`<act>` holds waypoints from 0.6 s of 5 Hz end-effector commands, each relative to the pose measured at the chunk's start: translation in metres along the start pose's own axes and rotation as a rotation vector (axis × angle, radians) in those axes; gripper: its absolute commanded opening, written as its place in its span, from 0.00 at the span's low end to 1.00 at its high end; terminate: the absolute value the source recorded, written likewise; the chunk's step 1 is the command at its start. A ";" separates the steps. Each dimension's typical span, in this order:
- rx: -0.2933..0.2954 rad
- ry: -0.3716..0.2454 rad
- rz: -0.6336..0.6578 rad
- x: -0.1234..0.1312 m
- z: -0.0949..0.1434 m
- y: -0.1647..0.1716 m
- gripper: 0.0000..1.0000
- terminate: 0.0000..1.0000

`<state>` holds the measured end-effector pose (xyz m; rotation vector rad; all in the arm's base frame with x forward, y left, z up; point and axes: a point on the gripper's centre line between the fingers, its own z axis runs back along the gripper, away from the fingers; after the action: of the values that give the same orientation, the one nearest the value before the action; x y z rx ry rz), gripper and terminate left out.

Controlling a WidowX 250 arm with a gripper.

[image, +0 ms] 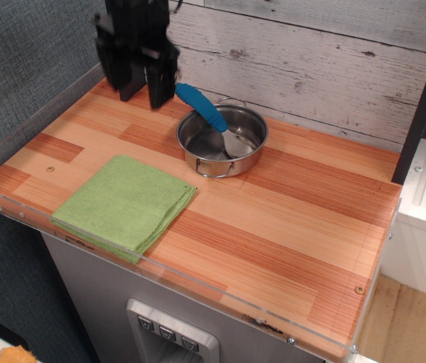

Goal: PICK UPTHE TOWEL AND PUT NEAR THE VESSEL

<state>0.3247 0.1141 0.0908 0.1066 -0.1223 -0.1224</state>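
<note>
Gripper [144, 91] over rear left of wooden counter [296, 227], fingers apart, empty. Towel [125, 204] flat at front left edge, well apart from gripper. Vessel [222, 140] mid-rear, blue-handled utensil [201, 106] resting inside.

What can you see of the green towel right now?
The towel is a light green, fuzzy cloth folded into a square, its layered edges showing at the right corner. It lies flat on the wooden counter near the front left edge, apart from the pot. Nothing touches it; the gripper hangs behind it.
</note>
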 end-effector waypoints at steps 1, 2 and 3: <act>-0.002 -0.043 0.033 -0.029 0.014 -0.007 1.00 0.00; 0.008 -0.025 -0.008 -0.041 -0.002 -0.014 0.00 0.00; 0.011 -0.023 -0.019 -0.052 -0.012 -0.014 0.00 0.00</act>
<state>0.2694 0.1016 0.0515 0.0888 -0.0846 -0.1527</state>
